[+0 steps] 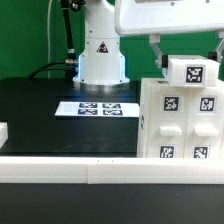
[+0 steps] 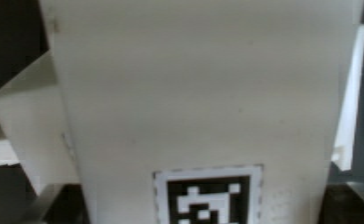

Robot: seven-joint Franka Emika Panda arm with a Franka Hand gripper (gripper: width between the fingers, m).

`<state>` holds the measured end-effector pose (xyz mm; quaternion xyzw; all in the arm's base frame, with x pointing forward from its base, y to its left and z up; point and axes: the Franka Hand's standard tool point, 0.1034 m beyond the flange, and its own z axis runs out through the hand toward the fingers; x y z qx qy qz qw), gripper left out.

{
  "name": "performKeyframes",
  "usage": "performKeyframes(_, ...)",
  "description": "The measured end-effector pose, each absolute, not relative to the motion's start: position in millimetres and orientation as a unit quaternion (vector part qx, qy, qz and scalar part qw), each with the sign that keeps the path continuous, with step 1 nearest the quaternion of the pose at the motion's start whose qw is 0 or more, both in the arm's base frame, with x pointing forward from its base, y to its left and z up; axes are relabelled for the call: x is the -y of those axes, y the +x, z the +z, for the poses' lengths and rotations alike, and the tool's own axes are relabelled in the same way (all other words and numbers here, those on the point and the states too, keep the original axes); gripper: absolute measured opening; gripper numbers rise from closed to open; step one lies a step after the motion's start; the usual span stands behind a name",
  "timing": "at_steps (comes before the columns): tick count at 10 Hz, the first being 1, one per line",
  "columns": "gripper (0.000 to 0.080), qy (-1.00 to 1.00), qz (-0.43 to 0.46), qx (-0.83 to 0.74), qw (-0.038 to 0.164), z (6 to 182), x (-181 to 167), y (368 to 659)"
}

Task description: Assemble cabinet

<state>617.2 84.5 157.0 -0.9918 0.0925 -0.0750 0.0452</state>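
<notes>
While the gripper (image 1: 190, 48) hangs at the top of the cabinet (image 1: 180, 120), its jaws stand wide, one finger on either side of a tagged white block (image 1: 193, 71) at the cabinet's top; they press on it and hold it. The cabinet stands upright on the black table (image 1: 40, 115) at the exterior view's right, just behind the white border rail (image 1: 70, 165), with the marker board (image 1: 98, 108) reaching up to its left edge in that view, toward the robot base (image 1: 100, 55). In the wrist view a broad white face with a tag (image 2: 205, 195) fills the picture. To do this step well, the arm should probably stay square to the block, grip evenly, and avoid tipping the tall cabinet.
</notes>
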Motion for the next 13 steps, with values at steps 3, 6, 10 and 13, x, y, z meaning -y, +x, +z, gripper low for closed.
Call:
performKeyframes(3,0.0561,-0.973,-0.069,-0.213,0.054,157.1,-83.5,617.4)
performKeyframes(6,0.0561,-0.945,-0.068,-0.315,0.062,156.3,-81.3,617.9)
performKeyframes(10,0.0561,-0.879,-0.062,-0.466,0.077,156.5,-80.4,619.4)
performKeyframes(13,0.0561,-0.806,-0.051,-0.583,0.091,156.8,-80.8,619.9)
